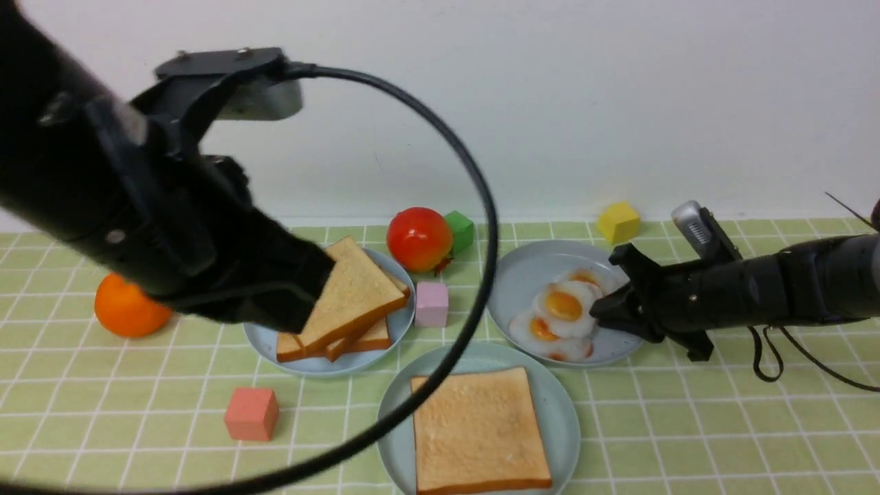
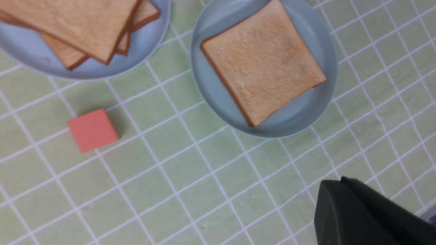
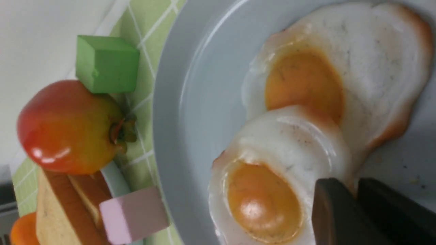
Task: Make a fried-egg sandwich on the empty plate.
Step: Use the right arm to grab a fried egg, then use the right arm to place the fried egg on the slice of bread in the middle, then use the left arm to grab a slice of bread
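The empty plate of the task, mint-teal [image 1: 560,405] [image 2: 306,115], sits front centre and carries one square toast slice [image 1: 478,430] [image 2: 262,61]. Behind it to the right, a blue-grey plate [image 1: 522,268] [image 3: 190,102] holds overlapping fried eggs. My right gripper [image 1: 599,307] [image 3: 354,194] is down at that plate's right side, jaws pinched on the white edge of the top egg [image 1: 564,302] [image 3: 272,190]. My left gripper [image 1: 302,289] [image 2: 340,182] hangs shut and empty above the cloth, in front of the toast pile [image 1: 350,295] [image 2: 78,23].
The toast pile lies on a second blue-grey plate [image 1: 323,361]. Around the plates are an orange [image 1: 127,309], a red fruit [image 1: 418,237], and green [image 1: 459,230], pink [image 1: 431,302], yellow [image 1: 619,221] and red [image 1: 251,412] cubes. The left arm's cable [image 1: 474,206] loops over the middle.
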Robot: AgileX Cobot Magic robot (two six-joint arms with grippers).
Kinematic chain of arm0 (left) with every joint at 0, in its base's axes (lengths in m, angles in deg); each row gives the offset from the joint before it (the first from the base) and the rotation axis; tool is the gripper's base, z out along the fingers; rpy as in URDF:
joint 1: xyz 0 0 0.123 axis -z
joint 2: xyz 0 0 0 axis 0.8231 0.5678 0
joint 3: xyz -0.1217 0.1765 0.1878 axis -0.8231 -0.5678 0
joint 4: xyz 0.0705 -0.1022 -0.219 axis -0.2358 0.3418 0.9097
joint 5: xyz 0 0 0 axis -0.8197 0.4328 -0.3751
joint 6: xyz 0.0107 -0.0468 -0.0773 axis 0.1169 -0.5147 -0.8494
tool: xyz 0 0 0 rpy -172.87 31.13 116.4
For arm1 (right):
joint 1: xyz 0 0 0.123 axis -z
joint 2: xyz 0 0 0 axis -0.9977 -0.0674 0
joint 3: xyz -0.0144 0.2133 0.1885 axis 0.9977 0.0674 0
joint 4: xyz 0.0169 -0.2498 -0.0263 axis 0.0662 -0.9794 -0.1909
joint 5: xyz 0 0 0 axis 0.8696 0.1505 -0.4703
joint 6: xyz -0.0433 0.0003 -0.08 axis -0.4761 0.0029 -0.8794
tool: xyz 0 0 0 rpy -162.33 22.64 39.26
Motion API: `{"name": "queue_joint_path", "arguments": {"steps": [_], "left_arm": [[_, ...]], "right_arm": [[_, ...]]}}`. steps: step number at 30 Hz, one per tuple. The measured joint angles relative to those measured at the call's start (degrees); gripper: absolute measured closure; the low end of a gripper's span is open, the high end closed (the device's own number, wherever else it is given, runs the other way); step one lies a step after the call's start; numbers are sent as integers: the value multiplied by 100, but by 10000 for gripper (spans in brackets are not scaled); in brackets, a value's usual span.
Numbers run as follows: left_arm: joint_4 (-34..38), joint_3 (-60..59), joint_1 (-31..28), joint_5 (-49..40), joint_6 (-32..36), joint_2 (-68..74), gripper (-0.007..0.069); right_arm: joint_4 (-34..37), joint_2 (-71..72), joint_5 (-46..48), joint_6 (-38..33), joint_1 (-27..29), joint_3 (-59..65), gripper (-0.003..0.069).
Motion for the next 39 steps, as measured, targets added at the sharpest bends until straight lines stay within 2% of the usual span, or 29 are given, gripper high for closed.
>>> {"name": "queue_joint_path", "arguments": {"steps": [4,8,10,14,18,21,24,27,28,30,31,33,36,39], "left_arm": [[-86,-885,0,159,-170,-770,638],[-114,-1641,0,434,-318,-1333,638],[-167,-2046,0,671,-482,-1542,638],[-209,-2561,0,1145,-865,-1702,638],[-209,-2624,0,1287,-939,-1684,638],[-209,-2624,0,1314,-943,-1684,637],[-209,-2624,0,1308,-943,-1684,636],[-204,-2624,0,1260,-945,-1684,634],[-204,-2624,0,1242,-961,-1684,631],[-204,-2624,0,1249,-961,-1684,630],[-204,-2624,0,1295,-966,-1684,628],[-208,-2624,0,1434,-1003,-1684,627],[-325,-2624,0,1915,-1236,-1658,627],[-454,-2624,-116,2515,-1498,-1416,629]], "right_arm": [[-241,678,286,12,-6,0,572],[-650,1295,680,84,-248,0,572],[-948,1476,775,272,-480,0,572],[-2016,1477,854,885,-1374,0,572],[-2548,1130,678,1322,-1890,0,572],[-2784,901,386,1464,-2063,0,557],[-2961,712,148,1513,-2087,0,515],[-3109,692,79,1518,-2087,0,443],[-3210,723,85,1518,-2087,0,382],[-3304,763,115,1518,-2087,0,349],[-3530,898,189,1518,-2087,0,300],[-3777,1102,294,1518,-2087,0,253],[-4419,1566,721,1690,-2087,-134,209],[-5281,2041,1500,2193,-2090,-546,193]]}}
